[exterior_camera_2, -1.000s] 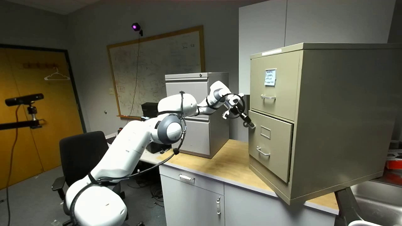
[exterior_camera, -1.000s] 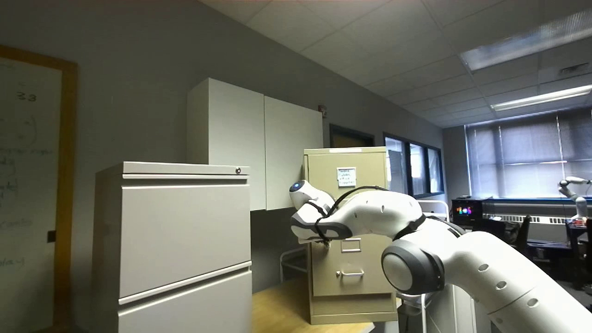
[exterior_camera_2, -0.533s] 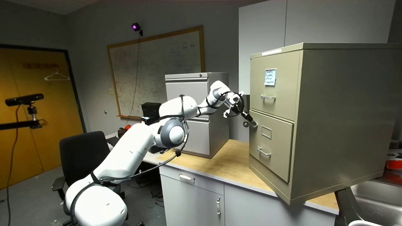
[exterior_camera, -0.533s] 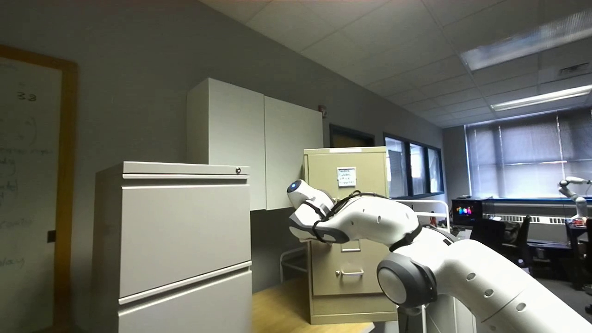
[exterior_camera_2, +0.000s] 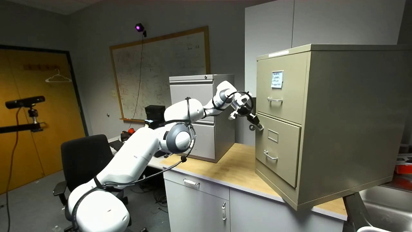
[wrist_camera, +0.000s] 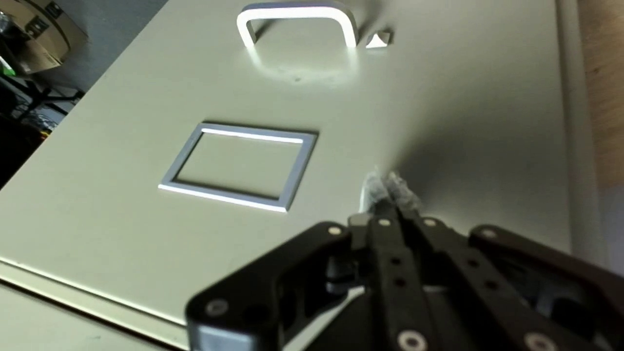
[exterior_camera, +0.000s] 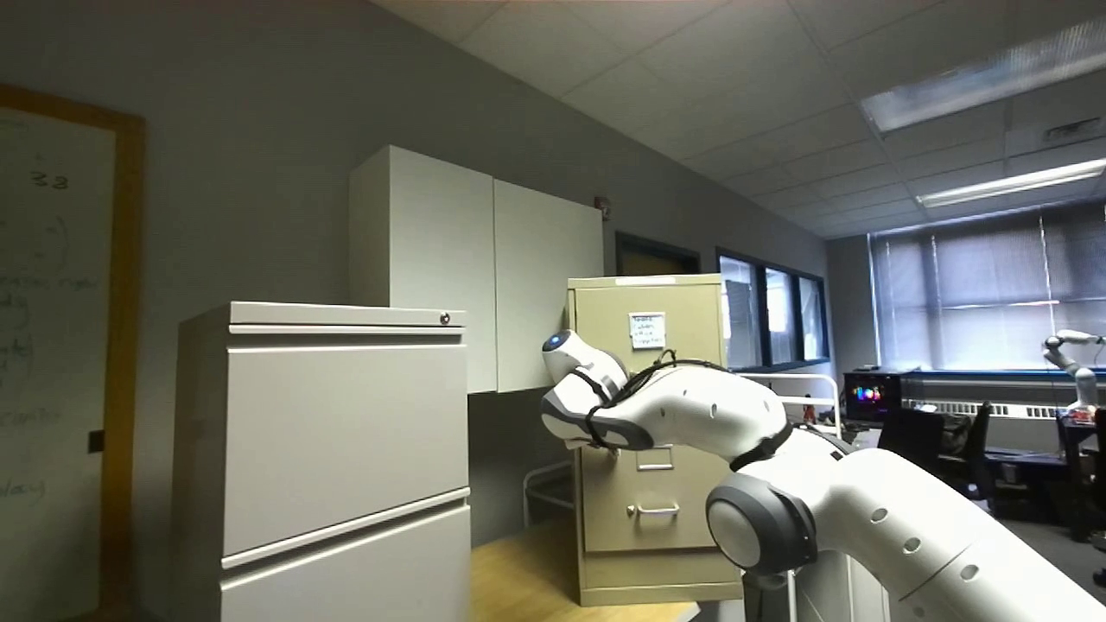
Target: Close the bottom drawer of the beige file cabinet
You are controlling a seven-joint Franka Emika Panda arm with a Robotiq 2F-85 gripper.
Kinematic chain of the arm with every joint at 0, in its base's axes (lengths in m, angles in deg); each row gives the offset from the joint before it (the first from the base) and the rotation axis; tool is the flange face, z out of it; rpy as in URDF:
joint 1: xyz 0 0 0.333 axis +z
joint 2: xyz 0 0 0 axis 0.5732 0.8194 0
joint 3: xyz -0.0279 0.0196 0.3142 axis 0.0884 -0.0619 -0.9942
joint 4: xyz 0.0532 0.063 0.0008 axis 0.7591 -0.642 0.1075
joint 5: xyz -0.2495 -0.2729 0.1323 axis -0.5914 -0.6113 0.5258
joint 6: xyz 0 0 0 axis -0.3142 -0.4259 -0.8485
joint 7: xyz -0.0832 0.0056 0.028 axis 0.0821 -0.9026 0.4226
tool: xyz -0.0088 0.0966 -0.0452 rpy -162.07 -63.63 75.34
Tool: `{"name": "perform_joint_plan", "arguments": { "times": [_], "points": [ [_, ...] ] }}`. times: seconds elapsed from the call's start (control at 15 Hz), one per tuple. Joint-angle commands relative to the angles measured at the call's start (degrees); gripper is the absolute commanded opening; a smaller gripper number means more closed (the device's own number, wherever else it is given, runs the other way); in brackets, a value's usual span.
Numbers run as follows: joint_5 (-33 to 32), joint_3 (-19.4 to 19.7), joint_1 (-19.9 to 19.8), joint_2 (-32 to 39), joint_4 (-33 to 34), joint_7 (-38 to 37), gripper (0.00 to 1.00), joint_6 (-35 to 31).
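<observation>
The beige file cabinet stands upright on the counter in both exterior views, with a white note on its top drawer. The bottom drawer stands slightly proud of the cabinet, with a thin dark gap along its right edge. Its silver handle and empty label frame show in the wrist view. My gripper is shut and empty, its fingertips at the bottom drawer's front, near its upper left corner and beside the label frame. They appear to touch it. In an exterior view the wrist mostly hides the gripper.
A pale grey cabinet stands on the wooden counter, left of the beige one. White cupboards hang on the wall behind. A black chair is near the arm. A sink lies right of the beige cabinet.
The bottom drawer has moved in slightly since one second ago, with the fingertips following it. Over the last half second the drawer looks still, while the wrist has tilted and risen a little.
</observation>
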State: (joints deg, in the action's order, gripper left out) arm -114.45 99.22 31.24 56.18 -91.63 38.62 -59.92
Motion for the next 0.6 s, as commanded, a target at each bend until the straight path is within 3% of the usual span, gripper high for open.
{"name": "perform_joint_plan", "arguments": {
  "times": [0.0, 0.53],
  "points": [
    [0.8, 0.02, -3.15, 4.18, 6.52, 2.1, 0.0, -3.92],
    [3.31, -0.08, -5.68, 0.4, 6.85, 0.54, 0.0, 5.76]
  ]
}}
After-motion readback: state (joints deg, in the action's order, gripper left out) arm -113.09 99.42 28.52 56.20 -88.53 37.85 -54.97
